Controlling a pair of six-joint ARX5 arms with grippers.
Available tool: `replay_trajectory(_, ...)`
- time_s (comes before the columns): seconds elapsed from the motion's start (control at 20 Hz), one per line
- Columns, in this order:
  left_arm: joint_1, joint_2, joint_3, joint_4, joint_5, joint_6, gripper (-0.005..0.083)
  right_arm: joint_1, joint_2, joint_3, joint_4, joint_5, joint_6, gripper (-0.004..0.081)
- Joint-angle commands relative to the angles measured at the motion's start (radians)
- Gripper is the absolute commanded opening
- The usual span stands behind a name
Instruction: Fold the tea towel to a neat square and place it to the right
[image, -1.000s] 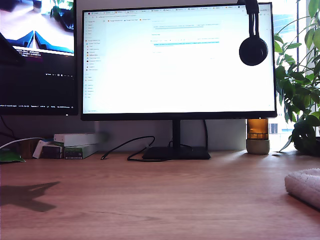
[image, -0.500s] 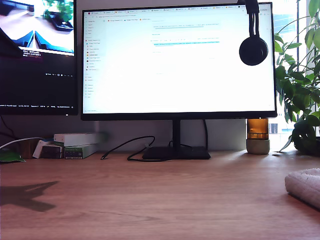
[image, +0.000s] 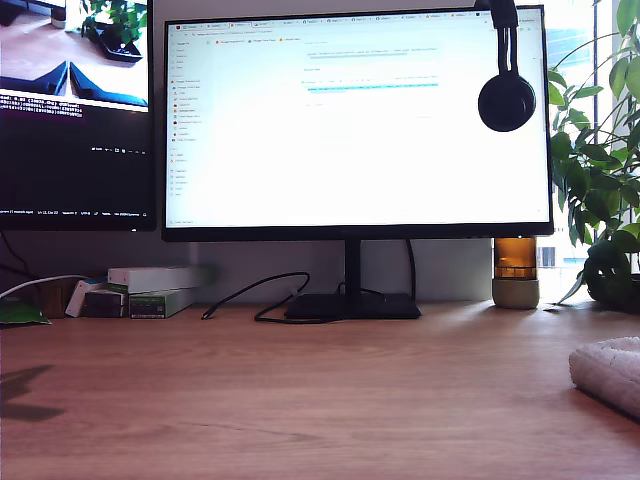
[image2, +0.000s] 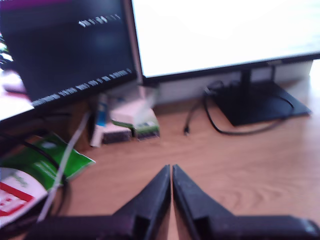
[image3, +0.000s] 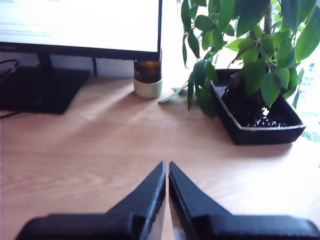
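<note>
Lying folded at the exterior view's right edge, the tea towel (image: 608, 372) rests on the worktop (image: 320, 400); my first hand (image2: 171, 169) and my second hand (image3: 166, 165) are both clenched, empty

A wooden surface (image: 320, 400) carries a wide monitor (image: 358, 120) with a bright white screen, standing on a dark flat base (image: 352, 305). Black headphones (image: 506, 95) hang over the monitor's upper corner at the exterior view's right. A second, mostly dark monitor (image: 75, 115) stands at the exterior view's left. Below it lie stacked white and green boxes (image: 155, 290) and a green packet (image: 20, 312). A black cable (image: 255, 295) loops beside the base. An amber jar on a pale green foot (image: 515, 272) stands near a leafy plant (image: 600, 180), which grows in a black rectangular tray (image3: 252, 117).
</note>
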Motion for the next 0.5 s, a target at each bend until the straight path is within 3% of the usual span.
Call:
replay_trajectory(0.0, 0.012, -0.043, -0.043, 0.004, 0.0, 0.004, -0.0019, -0.003, -0.034, -0.045, -0.013, -0.016, 0.002, -0.0011)
replay_trajectory(0.15, 0.025, -0.143, -0.117, -0.004, 0.001, -0.023, -0.0019, -0.003, -0.11, -0.076, -0.042, -0.077, 0.024, -0.0011)
replay_trajectory(0.45, 0.026, -0.347, -0.198, -0.124, -0.017, -0.031, -0.0019, -0.003, -0.27, -0.13, -0.143, -0.079, 0.028, -0.0011)
